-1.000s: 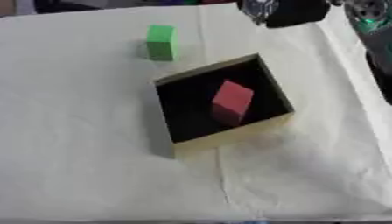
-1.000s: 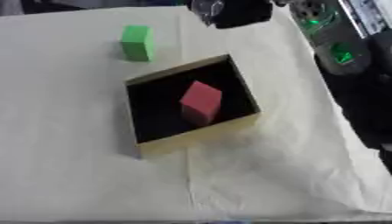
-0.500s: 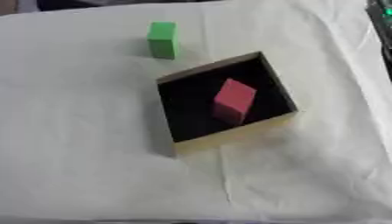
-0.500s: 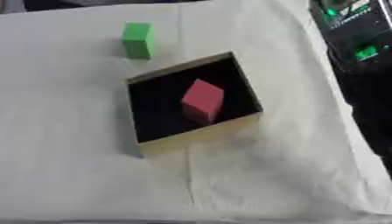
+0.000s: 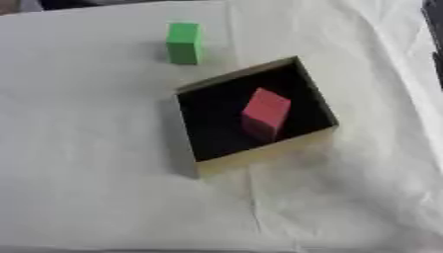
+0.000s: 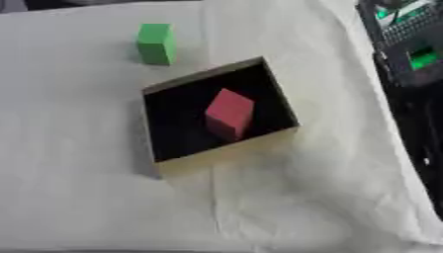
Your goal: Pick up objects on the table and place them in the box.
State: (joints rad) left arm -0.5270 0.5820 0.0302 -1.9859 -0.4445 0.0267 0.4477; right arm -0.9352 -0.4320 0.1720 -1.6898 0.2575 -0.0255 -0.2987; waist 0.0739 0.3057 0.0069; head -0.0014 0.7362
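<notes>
A shallow box (image 5: 313, 91) with a black inside and tan walls sits turned at an angle in the middle of the white-covered table. A pink block (image 5: 264, 113) stands inside it, tilted, toward its right side. A green block (image 5: 183, 42) stands upright on the cloth a short way beyond the box's far left corner. My right hand shows in part at the top right of the right eye view; my left hand shows in neither view.
The white cloth (image 5: 95, 163) covers the table and is wrinkled in front of the box. At the table's right edge is my dark right arm with green lights.
One second ago my right hand hung at the top right, above the far edge of the table. It has withdrawn to the right edge, still partly in view. The blocks and box have not moved.
</notes>
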